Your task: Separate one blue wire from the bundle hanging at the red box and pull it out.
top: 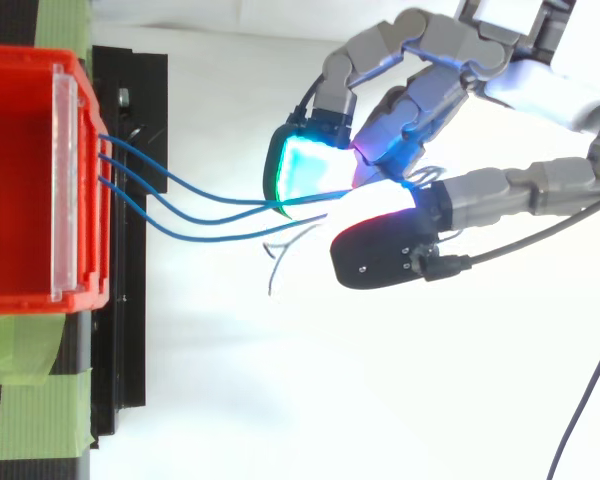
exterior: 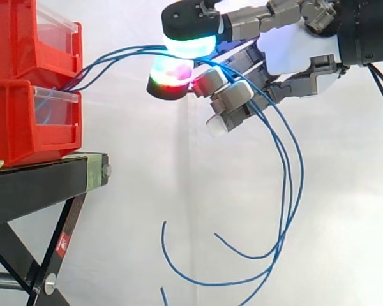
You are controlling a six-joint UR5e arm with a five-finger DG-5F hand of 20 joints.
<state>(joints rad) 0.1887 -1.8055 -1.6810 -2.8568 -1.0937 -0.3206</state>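
Hand pose: my hand (exterior: 293, 51) comes in from the right, high up, well right of the boxes, fingers curled toward the left.
Grip: grasping. Two glowing fingertips (exterior: 188, 41), cyan-white above and red-green below, pinch the blue wires (exterior: 115, 54) between them. My other fingers curl underneath with wires draped over them.
Wires: they leave the stacked red boxes (exterior: 13, 121) on the left where the upper box meets the lower, and rise rightward to my pinch. Right of it they drop in long loops, loose ends low down.
Boxes: at the left, on the black stand (exterior: 38, 185).
Side view adds: the two-box stack, the hanging loops, and which pad is above.
Top view adds: three wires leave the box edge side by side, apart, and converge at my cyan pad. Green tape (top: 30, 410) is on the stand.
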